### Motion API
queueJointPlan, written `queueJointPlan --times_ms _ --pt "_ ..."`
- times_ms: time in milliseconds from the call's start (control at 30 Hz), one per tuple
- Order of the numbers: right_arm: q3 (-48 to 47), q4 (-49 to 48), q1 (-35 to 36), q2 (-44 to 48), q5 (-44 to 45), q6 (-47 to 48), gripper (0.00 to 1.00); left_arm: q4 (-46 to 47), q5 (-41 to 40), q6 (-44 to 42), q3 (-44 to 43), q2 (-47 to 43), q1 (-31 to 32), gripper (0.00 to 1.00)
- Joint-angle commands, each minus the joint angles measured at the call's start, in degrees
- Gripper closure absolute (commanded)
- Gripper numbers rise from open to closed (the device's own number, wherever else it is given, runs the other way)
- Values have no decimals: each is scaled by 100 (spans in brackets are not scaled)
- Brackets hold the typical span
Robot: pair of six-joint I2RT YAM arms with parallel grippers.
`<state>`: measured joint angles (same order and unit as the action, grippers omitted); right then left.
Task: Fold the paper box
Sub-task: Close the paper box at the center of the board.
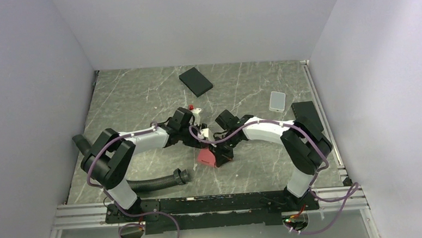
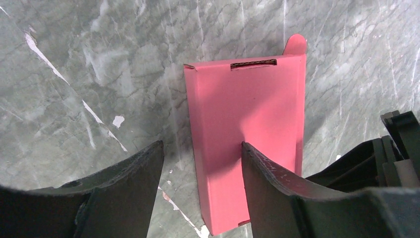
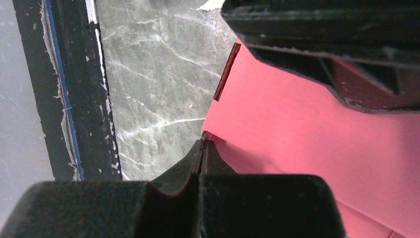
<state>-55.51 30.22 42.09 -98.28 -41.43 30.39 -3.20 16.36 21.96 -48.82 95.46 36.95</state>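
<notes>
- The bench [image 1: 142,101] carries the box [image 1: 206,157] near its middle, somewhat closer to the near edge than the far one, with both wrists crowded over it.
- The box is plain pinkish-red thin card. It shows one smooth long face, with creased edges and a shadow down one long side.
- The left gripper [image 2: 202,146] is well open and holds nothing. One finger reaches over the box's face and the other over bare bench beside it.
- We would lower that finger flat onto the face to pin the box, pressing lightly, since card this thin will likely dent or skid.
- The right gripper [image 3: 200,148] is fully closed, its tips at a corner of the box. We cannot tell whether any card is pinched between them.
- We judge it should work as a blunt pusher, staying low and sliding along the crease rather than poking the face.
- A narrow slot [image 2: 253,64] is cut at the far end.
- A rounded tab [image 2: 295,44] sticks out beside it, seemingly untucked.
</notes>
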Motion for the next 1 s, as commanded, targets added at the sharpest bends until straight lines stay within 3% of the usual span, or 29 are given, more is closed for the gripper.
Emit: queueJointPlan --times_ms 0,300,633,967 --pt "-308 -66 161 3 194 -289 100 -190 -164 138 275 37 -22 35" --pt "-338 -215 362 -20 684 -762 100 -75 -160 399 404 8 5 36" --pt "-251 86 266 250 557 -458 76 -128 -326 280 441 -229 4 36" --pt "-242 717 -291 1042 -250 661 63 -188 -315 60 379 -424 5 35"
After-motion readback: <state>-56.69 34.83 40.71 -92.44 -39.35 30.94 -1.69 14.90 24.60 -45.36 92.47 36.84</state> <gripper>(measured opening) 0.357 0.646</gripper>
